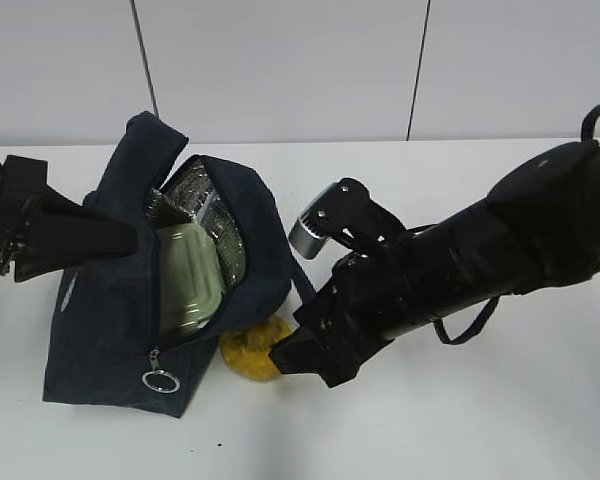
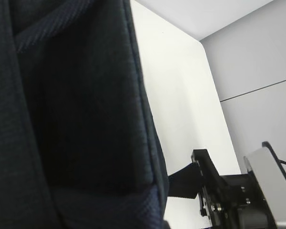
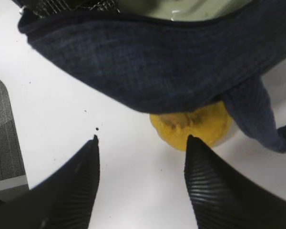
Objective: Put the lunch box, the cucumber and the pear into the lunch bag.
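Observation:
The navy lunch bag [image 1: 110, 330] stands open on the white table. The lunch box [image 1: 190, 275] with its pale green lid sits tilted inside the bag. The yellow pear [image 1: 248, 355] lies on the table, tucked under the bag's right bottom edge; it also shows in the right wrist view [image 3: 193, 125]. My right gripper [image 1: 280, 357] is open and empty, low over the table [image 3: 142, 139], with its right fingertip [image 3: 190, 143] just in front of the pear. My left gripper [image 1: 120, 236] pinches the bag's left rim; bag fabric [image 2: 76, 119] fills its wrist view. The cucumber is not in view.
The bag's silver zipper ring [image 1: 161, 381] hangs at its front corner. My right arm's own cable loops under it; a bag strap [image 3: 257, 114] curls beside the pear. A grey wall stands behind the table. A dark area past the table edge [image 3: 5, 138] shows at left.

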Tool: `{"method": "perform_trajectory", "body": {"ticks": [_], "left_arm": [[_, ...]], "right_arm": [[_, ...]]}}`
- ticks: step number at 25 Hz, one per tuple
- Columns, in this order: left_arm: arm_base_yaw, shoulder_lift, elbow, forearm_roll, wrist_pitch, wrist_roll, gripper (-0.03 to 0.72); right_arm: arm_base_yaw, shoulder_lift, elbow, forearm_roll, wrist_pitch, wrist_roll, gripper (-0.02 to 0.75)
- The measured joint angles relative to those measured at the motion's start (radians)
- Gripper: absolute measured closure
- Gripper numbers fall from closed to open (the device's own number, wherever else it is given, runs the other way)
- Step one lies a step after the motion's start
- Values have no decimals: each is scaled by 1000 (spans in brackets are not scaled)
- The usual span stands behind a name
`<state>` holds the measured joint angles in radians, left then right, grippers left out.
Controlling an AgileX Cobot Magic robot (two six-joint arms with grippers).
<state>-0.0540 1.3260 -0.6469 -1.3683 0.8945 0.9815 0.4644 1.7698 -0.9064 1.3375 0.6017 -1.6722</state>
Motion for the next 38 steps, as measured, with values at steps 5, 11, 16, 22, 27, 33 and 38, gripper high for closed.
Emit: {"method": "perform_trajectory", "body": {"ticks": [5, 11, 16, 22, 27, 33, 38], "left_arm": [[0, 0, 0, 0, 0, 0, 707], [0, 0, 0, -1, 1, 0, 707], [0, 0, 0, -1, 1, 0, 707], [0, 0, 0, -1, 1, 0, 707], [0, 0, 0, -1, 1, 0, 707], [0, 0, 0, -1, 7, 0, 707], [0, 0, 0, -1, 8, 0, 707]], "right_arm": [[0, 11, 0, 143, -1, -132, 225], [0, 38, 0, 239, -2, -237, 211], [0, 76, -3, 323, -4, -312, 210], [0, 99, -3, 422, -4, -406, 209], [0, 137, -25, 436, -4, -418, 209], [0, 159, -46, 447, -4, -421, 260], [0, 159, -48, 448, -4, -421, 393]]}}
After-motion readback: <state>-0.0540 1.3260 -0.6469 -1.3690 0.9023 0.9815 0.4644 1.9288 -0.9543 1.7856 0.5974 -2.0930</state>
